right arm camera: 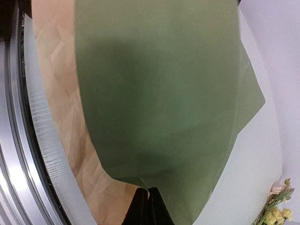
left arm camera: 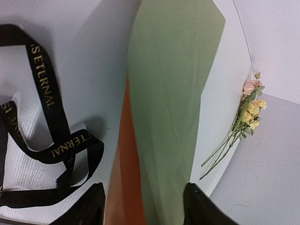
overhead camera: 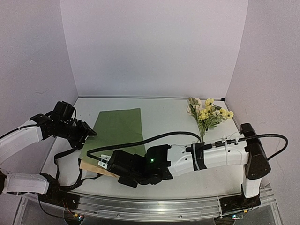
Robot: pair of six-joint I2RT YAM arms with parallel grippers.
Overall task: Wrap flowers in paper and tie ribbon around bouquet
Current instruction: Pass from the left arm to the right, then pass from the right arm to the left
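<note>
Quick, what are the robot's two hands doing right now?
Left gripper: open, with the paper between its fingers.
Right gripper: closed, pinching the paper's edge.

The paper (overhead camera: 117, 129) is olive green on its upper face, tan kraft-brown underneath. The ribbon (left arm camera: 46, 89) is black with pale gold printed capitals. The flowers (overhead camera: 211, 114) are pale yellow, cream and a touch of pink, on green stems. The counter (overhead camera: 164, 117) is white

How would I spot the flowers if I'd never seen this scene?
Start at the white table and look to its far right corner. The flowers lie there, apart from the paper: the only thing with yellow and cream blooms on thin green stems.
</note>
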